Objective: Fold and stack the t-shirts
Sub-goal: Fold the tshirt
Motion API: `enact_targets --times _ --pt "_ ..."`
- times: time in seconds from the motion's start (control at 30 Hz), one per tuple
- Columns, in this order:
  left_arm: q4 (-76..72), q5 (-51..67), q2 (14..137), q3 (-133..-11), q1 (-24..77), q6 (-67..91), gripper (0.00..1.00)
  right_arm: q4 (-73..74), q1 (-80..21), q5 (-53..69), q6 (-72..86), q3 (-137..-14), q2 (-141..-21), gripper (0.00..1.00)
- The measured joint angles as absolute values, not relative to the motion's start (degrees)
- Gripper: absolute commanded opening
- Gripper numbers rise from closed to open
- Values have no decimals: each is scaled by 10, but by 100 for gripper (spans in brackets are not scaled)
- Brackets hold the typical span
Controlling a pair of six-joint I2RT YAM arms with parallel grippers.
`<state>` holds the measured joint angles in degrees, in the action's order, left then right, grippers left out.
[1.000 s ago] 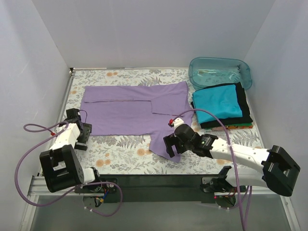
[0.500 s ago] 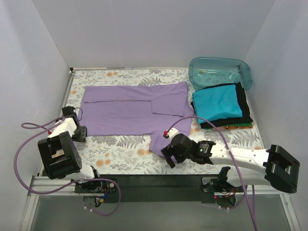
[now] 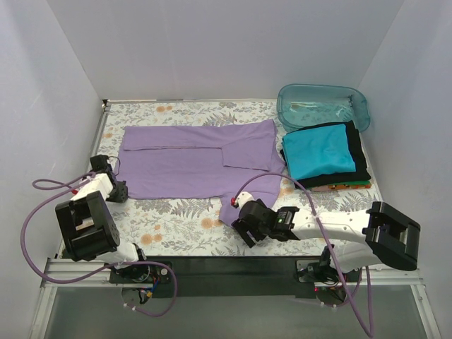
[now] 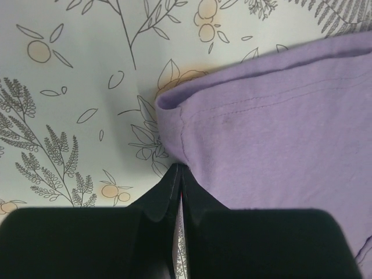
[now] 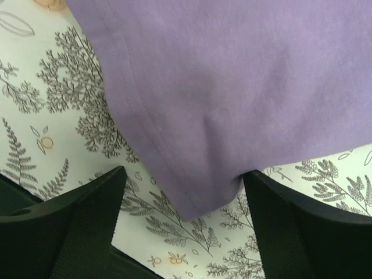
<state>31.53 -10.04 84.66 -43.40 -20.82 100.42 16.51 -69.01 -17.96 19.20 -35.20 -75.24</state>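
Lavender t-shirt [image 3: 198,161]: my right gripper [image 5: 183,174] gapes around its sleeve hem; left gripper [image 4: 178,174] sits closed at the corner, maybe missing cloth, so I'd lift nothing.

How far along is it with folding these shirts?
Done: a teal shirt lies folded on top of a black shirt and an orange-red shirt, stacked at the right. In hand: the lavender shirt lies partly folded. The left gripper is shut at its corner and the right gripper is open around its near tip. Left: finish folding it and add it to the stack.
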Motion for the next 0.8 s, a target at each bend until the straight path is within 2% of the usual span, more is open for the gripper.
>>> enact_targets --times 0.03,0.07,0.13,0.17,0.2,0.33,0.43,0.8 --pt "309 -99 846 -432 -208 1001 0 165 -690 -180 192 -358 -760 82" --pt "303 -97 844 -429 -208 998 0 163 -690 -184 192 -363 -768 72" --pt "295 -95 839 -423 -208 991 0 160 -690 -189 193 -373 -782 51" --pt "292 -94 838 -422 -208 988 0 159 -690 -190 196 -376 -787 36" --pt "289 -93 838 -422 -208 986 0 159 -690 -196 195 -380 -792 31" --pt "282 -87 838 -421 -208 975 0 162 -690 -219 204 -386 -803 20" --pt "279 -79 838 -421 -208 965 0 170 -690 -238 206 -387 -803 2" --pt "265 -37 812 -422 -208 943 0 192 -667 -305 186 -438 -775 1"
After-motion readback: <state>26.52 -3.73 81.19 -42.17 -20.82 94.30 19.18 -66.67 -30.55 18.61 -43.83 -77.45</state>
